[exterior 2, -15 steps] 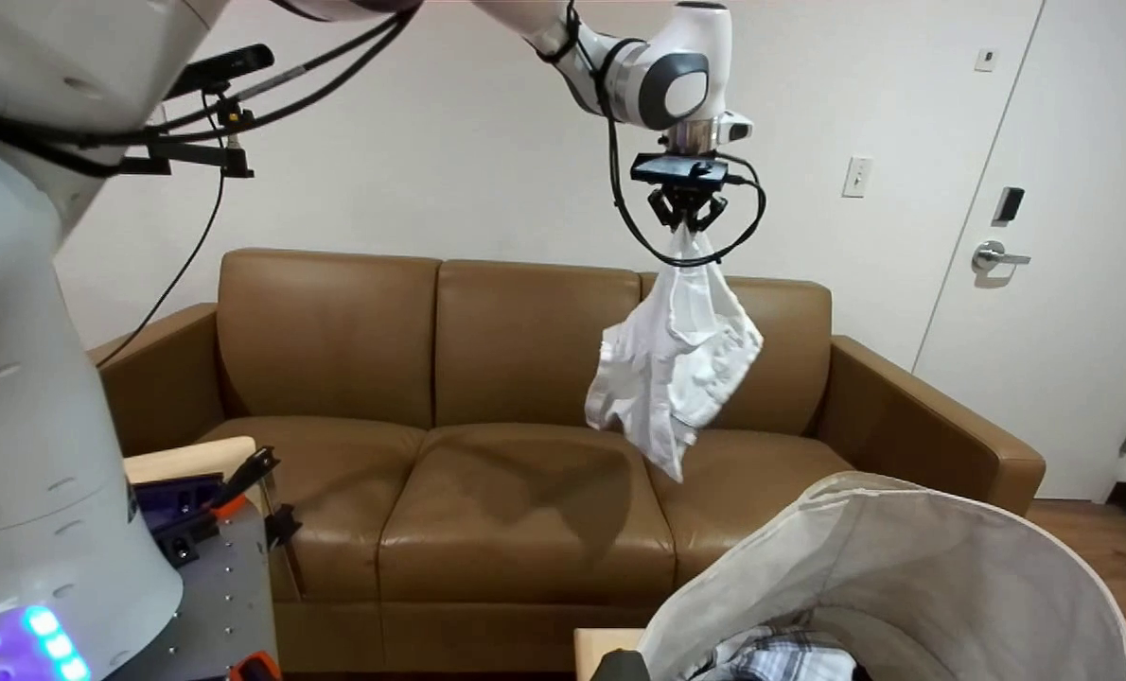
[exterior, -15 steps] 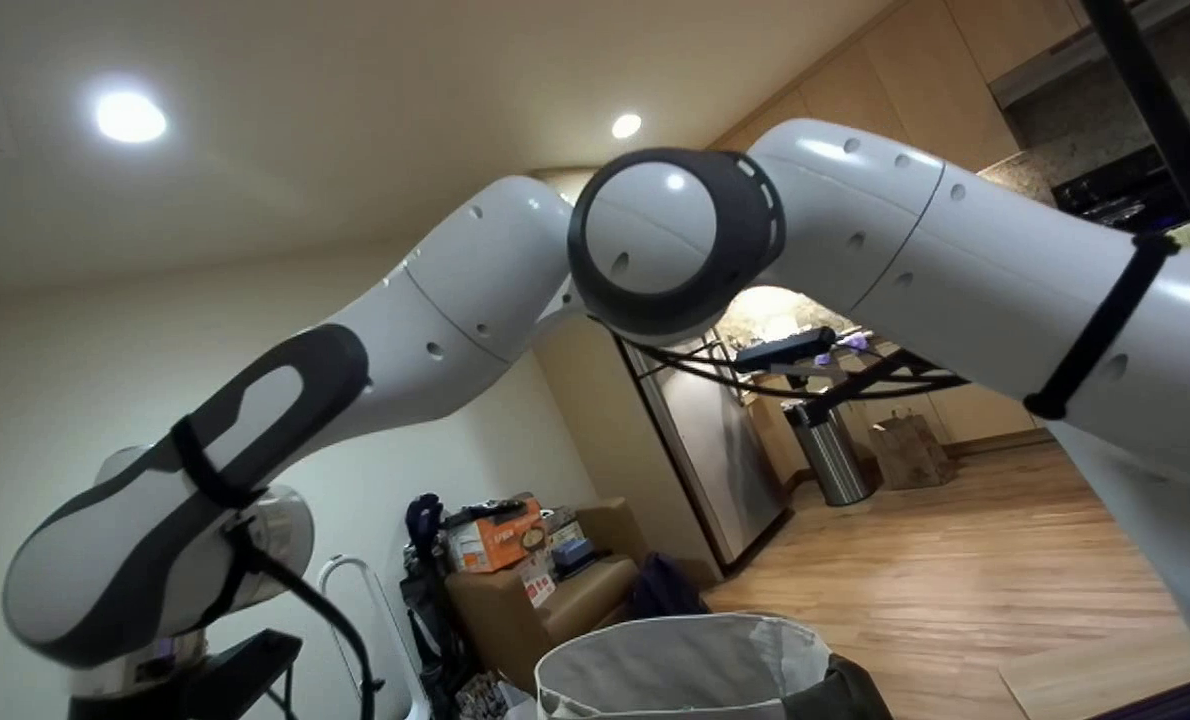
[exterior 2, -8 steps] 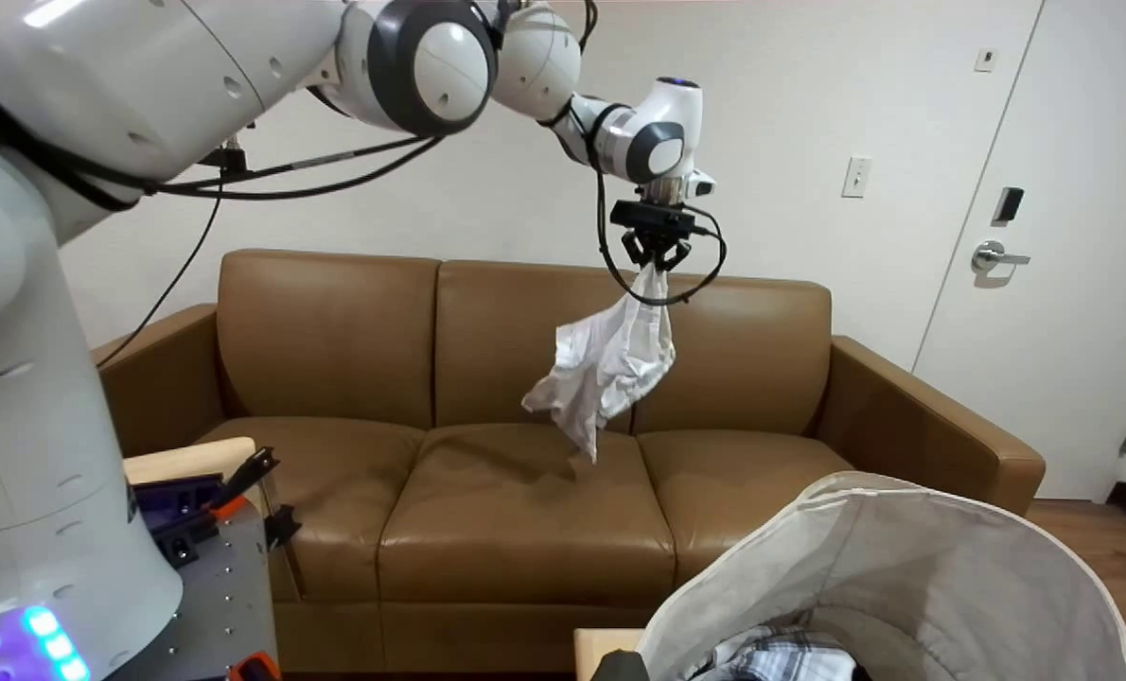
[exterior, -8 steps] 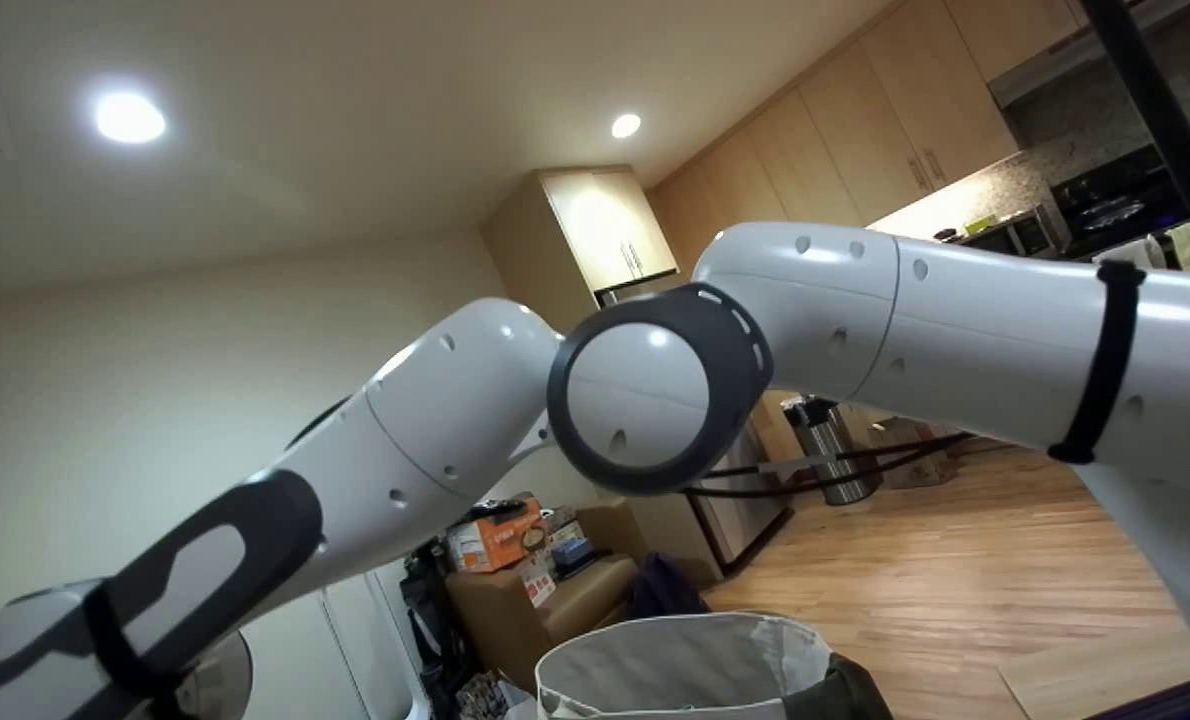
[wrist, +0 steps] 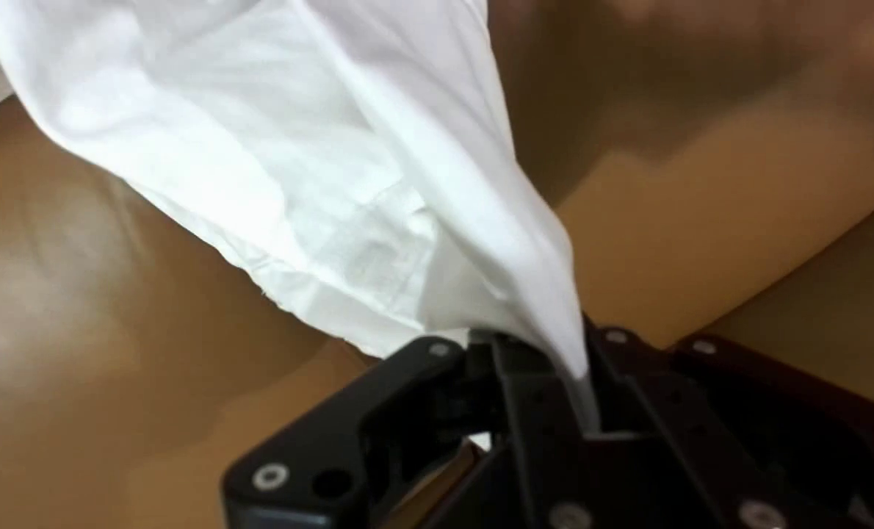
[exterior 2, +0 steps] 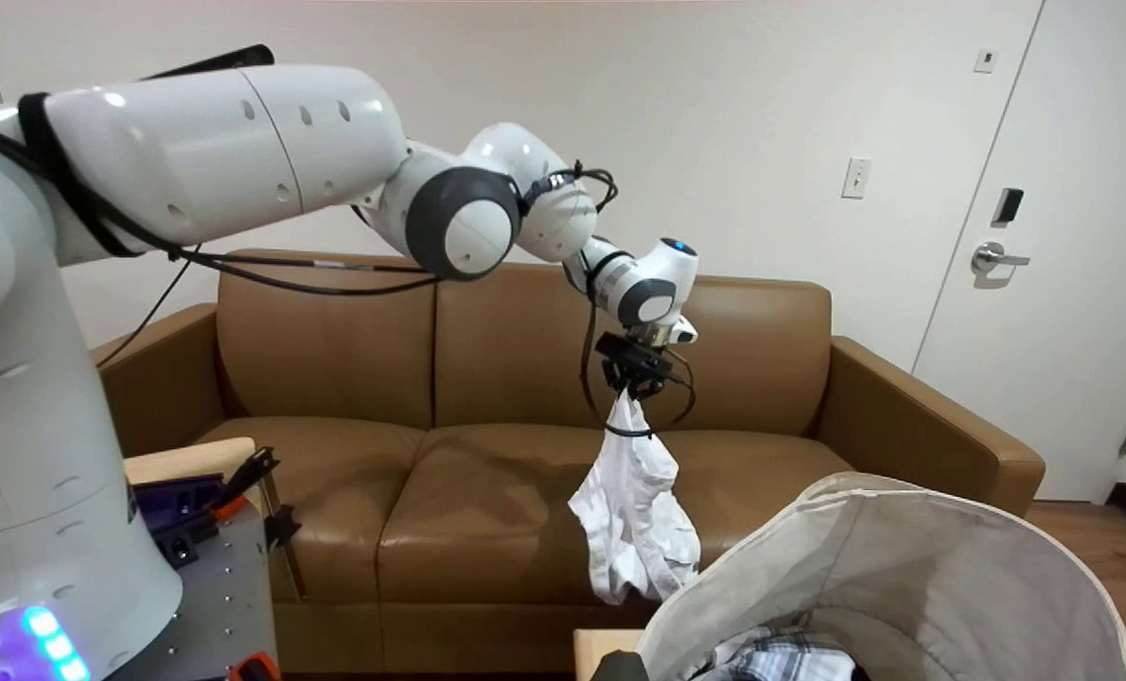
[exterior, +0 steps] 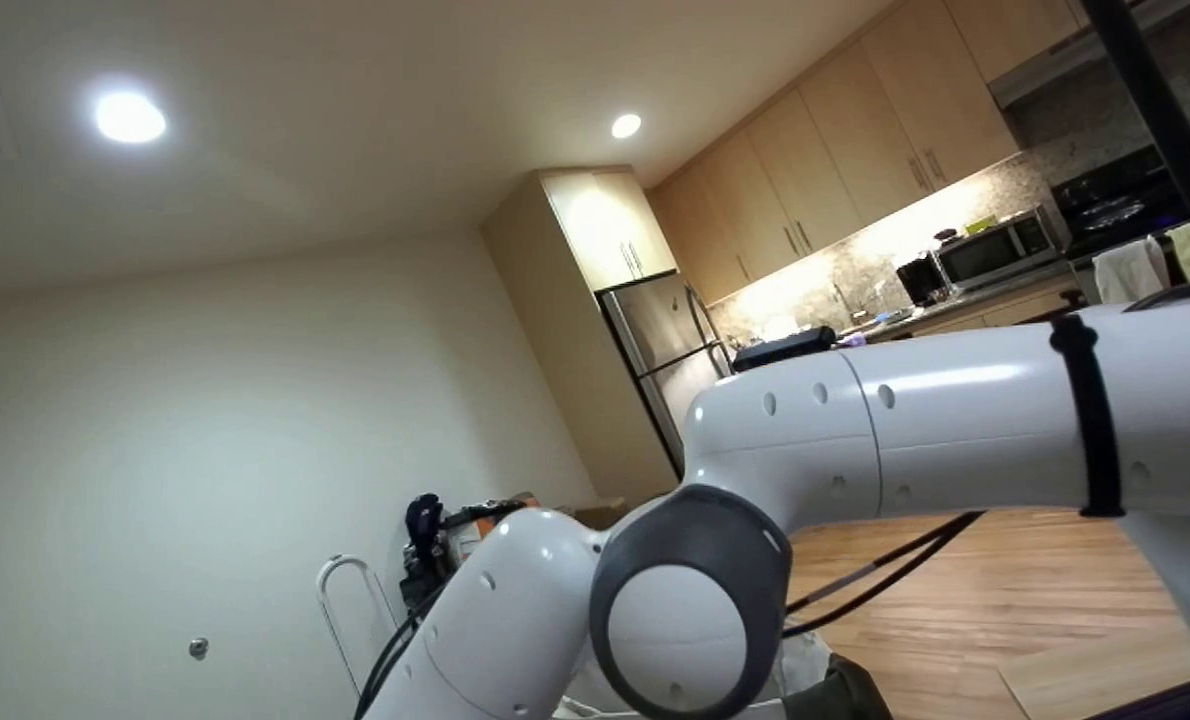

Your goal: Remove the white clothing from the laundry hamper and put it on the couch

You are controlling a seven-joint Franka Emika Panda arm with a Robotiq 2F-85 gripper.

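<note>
The white clothing (exterior 2: 634, 530) hangs from my gripper (exterior 2: 631, 390) in an exterior view. It also fills the upper left of the wrist view (wrist: 319, 184). The gripper is shut on its top end. The brown couch (exterior 2: 487, 511) is behind and below it; its leather also shows in the wrist view (wrist: 716, 220). The cloth's lower end overlaps the couch's front edge in the picture; I cannot tell if it touches. The beige laundry hamper (exterior 2: 960, 567) stands just right of the cloth's lower end. In an exterior view the gripper is out of view and the hamper (exterior: 803, 668) is mostly hidden by the arm.
A plaid garment (exterior 2: 790, 654) lies inside the hamper. The hamper stands on a light wooden surface (exterior 2: 606, 645). The couch's right armrest (exterior 2: 941, 416) rises behind the hamper. A clamp and tools (exterior 2: 232, 492) sit beside the robot base at left.
The arm has come down a long way, carrying the white clothing from above the couch backrest to seat height. The cloth swung left, then back right. The grip has stayed shut.
</note>
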